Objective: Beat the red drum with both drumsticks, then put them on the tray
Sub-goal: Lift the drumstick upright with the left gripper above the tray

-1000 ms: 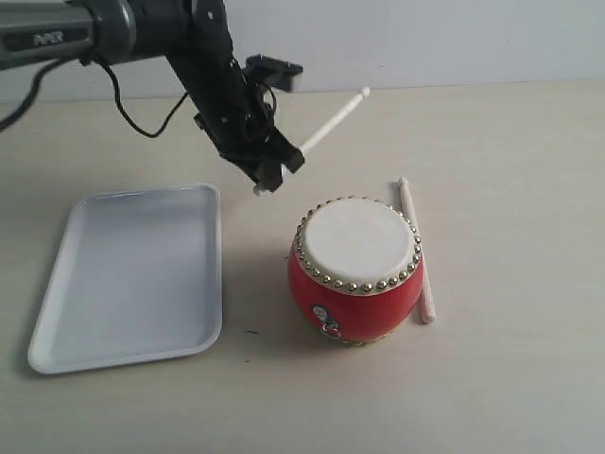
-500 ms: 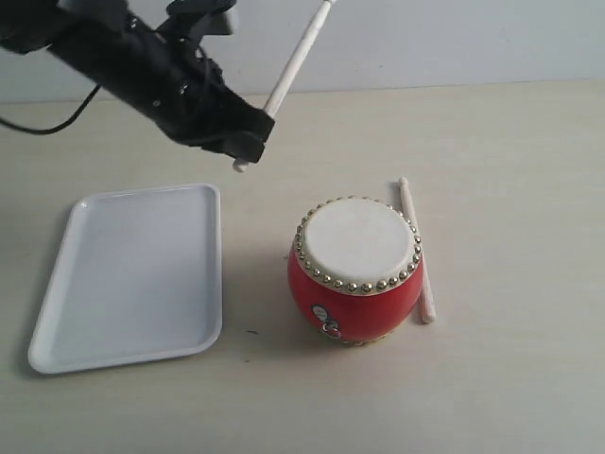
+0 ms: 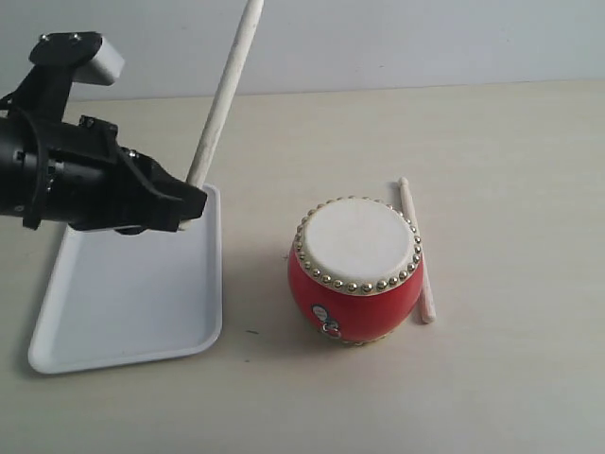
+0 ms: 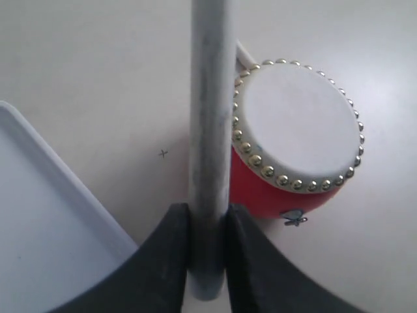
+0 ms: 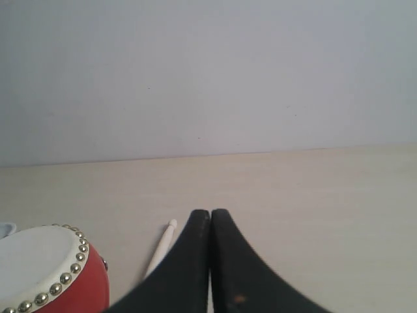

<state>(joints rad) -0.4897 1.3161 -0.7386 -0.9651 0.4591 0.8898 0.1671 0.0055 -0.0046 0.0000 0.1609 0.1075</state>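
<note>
The red drum (image 3: 354,270) stands upright on the pale table (image 3: 510,142), a little right of the middle, cream skin up and its sticker facing the near side. One drumstick (image 3: 417,255) lies flat on the table close against the drum's right side, running from far to near; the drum's belly hides part of it. The other drumstick (image 3: 223,99) is clenched near its lower end by the left gripper (image 3: 187,206), whose two black fingers (image 4: 171,254) press it from either side. This stick rises steeply, leaning slightly to the right, and its top leaves the exterior view. The gripper hangs over the far right corner of the white tray (image 3: 113,317), which lies flat to the left of the drum, apart from it. The stick's lower end does not touch the tray. The right gripper (image 5: 210,215) is clamped shut on nothing, its fingers meeting, above the table right of the drum.
</note>
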